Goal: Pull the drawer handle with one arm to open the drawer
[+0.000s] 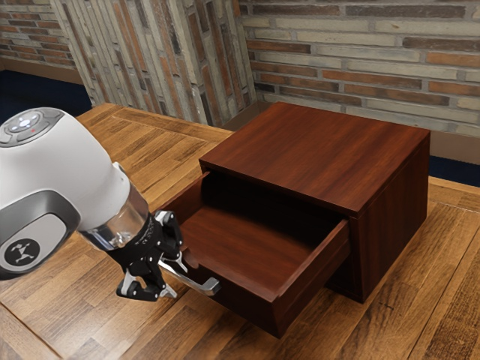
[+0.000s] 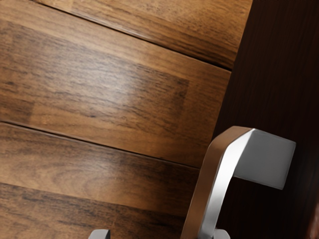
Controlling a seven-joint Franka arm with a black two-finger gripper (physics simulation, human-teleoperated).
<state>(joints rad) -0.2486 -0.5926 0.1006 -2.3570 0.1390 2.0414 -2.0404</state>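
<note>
a: where's the drawer (image 1: 247, 251)?

b: it stands well out of the dark red cabinet (image 1: 322, 150), its bare inside floor in plain sight. the cabinet sits on the plank table (image 1: 420, 315), with a brick wall (image 1: 360, 52) behind.

a: and the handle (image 1: 196, 280)?

b: a silver bar on the drawer's front, at the exterior view's lower left. the black gripper (image 1: 145, 289) is right at its near end, with the white arm coming in from the exterior view's left.

a: is it clamped on the bar?

b: it doesn't look so. in the wrist view the handle (image 2: 219, 179) bends off the dark drawer front (image 2: 279, 74) and runs down close by one fingertip, while the other fingertip (image 2: 99, 234) stands apart from it with bare wood showing between. so the fingers are parted, with the bar at one side of the gap rather than pinched from both sides.

a: is that nearer finger touching the bar?

b: i can't tell; they are at least just beside each other.
</note>
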